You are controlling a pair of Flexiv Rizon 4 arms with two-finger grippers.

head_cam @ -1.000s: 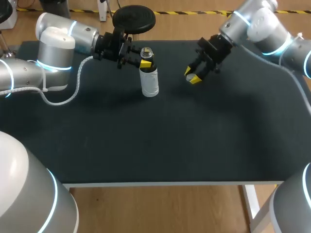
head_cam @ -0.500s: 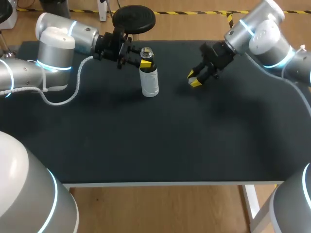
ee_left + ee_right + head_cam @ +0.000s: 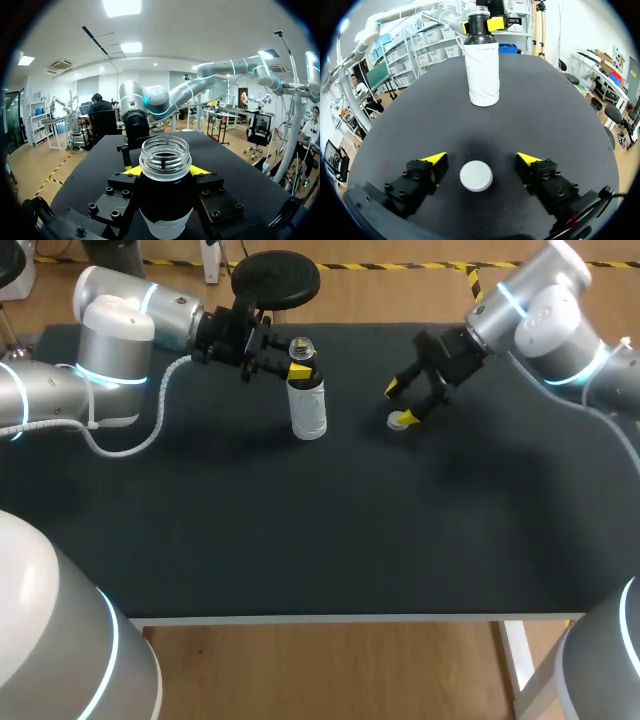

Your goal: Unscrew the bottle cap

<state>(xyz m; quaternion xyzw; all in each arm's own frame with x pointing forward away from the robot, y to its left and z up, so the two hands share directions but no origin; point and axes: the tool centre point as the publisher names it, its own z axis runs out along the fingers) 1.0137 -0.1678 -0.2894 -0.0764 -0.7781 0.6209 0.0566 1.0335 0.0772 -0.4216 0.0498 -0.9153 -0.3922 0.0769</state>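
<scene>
At the far side of the table (image 3: 300, 530): bottle (image 3: 308, 410) upright, mouth open, neck clamped between the yellow tips of the left gripper (image 3: 297, 371). Off to its right, well apart: cap (image 3: 401, 420) already off, flat on the table, squarely between the spread fingers of the right gripper (image 3: 403, 404), touched by neither as far as can be told. As for handling the cap: looks small, light and rigid, probably plastic, low and smooth-topped, so apt to skid or flip if nudged from one side only. Best pinched evenly across the rim. As for the bottle: seems stiff at the clear neck, likely slicker on the white body. Surest hold just under the threads.
</scene>
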